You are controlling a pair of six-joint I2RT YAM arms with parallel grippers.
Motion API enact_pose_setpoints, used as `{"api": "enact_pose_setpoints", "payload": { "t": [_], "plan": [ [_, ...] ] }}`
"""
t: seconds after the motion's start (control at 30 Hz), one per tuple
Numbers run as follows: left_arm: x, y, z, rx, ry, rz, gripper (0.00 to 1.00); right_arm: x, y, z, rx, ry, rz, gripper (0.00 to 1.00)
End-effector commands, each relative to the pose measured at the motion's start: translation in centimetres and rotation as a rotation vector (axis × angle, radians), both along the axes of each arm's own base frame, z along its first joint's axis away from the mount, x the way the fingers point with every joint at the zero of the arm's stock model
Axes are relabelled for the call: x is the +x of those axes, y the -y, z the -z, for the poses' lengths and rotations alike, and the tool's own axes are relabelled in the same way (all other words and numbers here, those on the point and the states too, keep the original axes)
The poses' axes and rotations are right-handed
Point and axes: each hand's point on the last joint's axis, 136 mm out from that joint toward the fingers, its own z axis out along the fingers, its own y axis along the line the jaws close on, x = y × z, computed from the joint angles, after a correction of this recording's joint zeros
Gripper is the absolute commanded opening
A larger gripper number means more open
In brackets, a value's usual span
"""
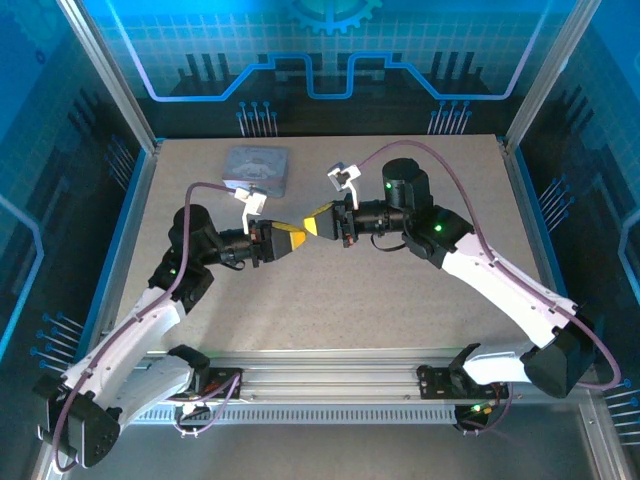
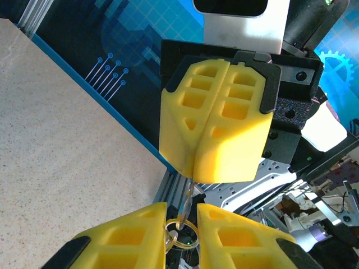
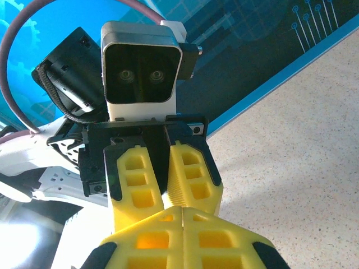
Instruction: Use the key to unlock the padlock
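The padlock (image 1: pixel 256 168) is a small thing at the front edge of a flat silver-grey metal box with rounded corners and faint pale marks on its top face. The box lies flat on the table (image 1: pixel 400 310) at about 11 o'clock from the table's middle, well apart from both arms, with nothing else touching it.

The key (image 2: pixel 187 203) is a thin sliver seen edge-on, with a small ring (image 2: pixel 182 234) at its lower end. It is up in the air near the table's middle, where the two grippers meet tip to tip.

From above, the left gripper (image 1: pixel 293 238) points towards about 3 o'clock and the right gripper (image 1: pixel 318 224) towards about 9 o'clock, their yellow tips almost touching. The key is too small to make out there.

The left wrist view gives what the top view cannot. The right gripper's fingers (image 2: pixel 216 129) are pressed together, and the key comes out of their seam at 6 o'clock, so that gripper is clamped on it. The ring hangs in the narrow gap between the left fingers (image 2: pixel 126 235); I cannot tell whether they pinch it.

The right wrist view shows its own fingers (image 3: pixel 219 238) closed flush, and the left fingers (image 3: pixel 190 176) at 12 o'clock with a dark slit between them. The key is hidden there.
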Motion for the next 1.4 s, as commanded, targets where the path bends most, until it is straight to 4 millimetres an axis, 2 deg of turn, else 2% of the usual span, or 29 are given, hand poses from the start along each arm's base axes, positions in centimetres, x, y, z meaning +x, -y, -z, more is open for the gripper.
{"api": "enact_pose_setpoints", "payload": {
  "t": [0.0, 0.17, 0.47, 0.63, 0.7, 0.8, 0.9, 1.03, 1.17, 1.37],
  "plan": [
    [-0.3, -0.1, 0.2, -0.002, 0.012, 0.017, 0.15, -0.6, -0.3, -0.7, 0.028, 0.023, -0.016, 0.00],
    [-0.4, -0.1, 0.2, -0.001, 0.009, 0.020, 0.00, -0.5, -0.2, -0.8, 0.030, 0.024, -0.009, 0.00],
    [-0.3, -0.2, 0.0, 0.001, 0.013, 0.015, 0.00, -0.2, -0.1, -0.8, 0.032, 0.025, 0.017, 0.00],
    [0.6, -1.1, 0.6, 0.041, -0.003, -0.053, 0.00, 1.0, 1.0, -0.5, 0.006, 0.026, 0.125, 0.45],
    [1.2, -1.9, 1.1, 0.086, -0.011, -0.106, 0.00, 2.0, 1.7, -0.1, -0.024, 0.006, 0.196, 0.50],
    [2.5, -3.5, 2.5, 0.193, -0.030, -0.224, 0.00, 4.5, 3.4, 1.5, -0.096, -0.073, 0.335, 0.52],
    [4.6, -6.1, 3.6, 0.298, -0.068, -0.379, 0.00, 7.0, 4.6, 3.3, -0.136, -0.165, 0.439, 0.53],
    [8.4, -11.1, 4.5, 0.390, -0.132, -0.626, 0.00, 10.4, 5.2, 5.7, -0.192, -0.268, 0.560, 0.53],
    [12.7, -15.9, 5.3, 0.458, -0.199, -0.812, 0.00, 13.7, 4.1, 7.7, -0.274, -0.322, 0.615, 0.53],
    [19.8, -21.2, 8.2, 0.530, -0.318, -0.943, 0.00, 18.9, 0.5, 11.7, -0.348, -0.393, 0.599, 0.54]
  ]
}}
